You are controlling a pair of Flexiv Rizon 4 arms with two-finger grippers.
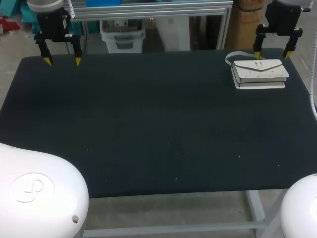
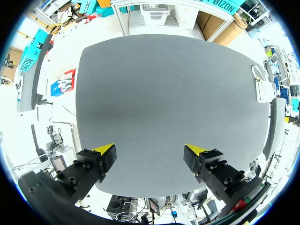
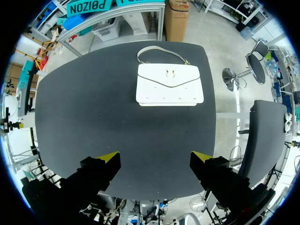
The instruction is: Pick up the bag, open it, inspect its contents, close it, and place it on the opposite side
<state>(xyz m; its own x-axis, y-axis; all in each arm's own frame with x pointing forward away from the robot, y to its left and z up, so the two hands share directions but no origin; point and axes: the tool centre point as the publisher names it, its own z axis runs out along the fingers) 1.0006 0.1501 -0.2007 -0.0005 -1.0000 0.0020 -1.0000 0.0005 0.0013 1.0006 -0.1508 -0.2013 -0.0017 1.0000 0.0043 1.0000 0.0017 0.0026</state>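
A white flap bag [image 1: 259, 73] with a thin strap lies flat and closed at the table's far right. My right gripper [image 1: 272, 52] hangs open above it and just to its near side, touching nothing. In the right wrist view the bag [image 3: 169, 84] lies well ahead of the open right gripper [image 3: 155, 158], its strap curling off its far edge. My left gripper [image 1: 62, 61] hangs open over the left part of the table, nothing between its fingers. In the left wrist view the left gripper [image 2: 149, 151] is open over bare tabletop, and the bag [image 2: 261, 87] shows as a thin sliver at the table's right edge.
The dark tabletop [image 1: 148, 124] spreads wide between the two arms. Its front edge runs along the near side, with the arms' white bases [image 1: 34, 193] at the near corners.
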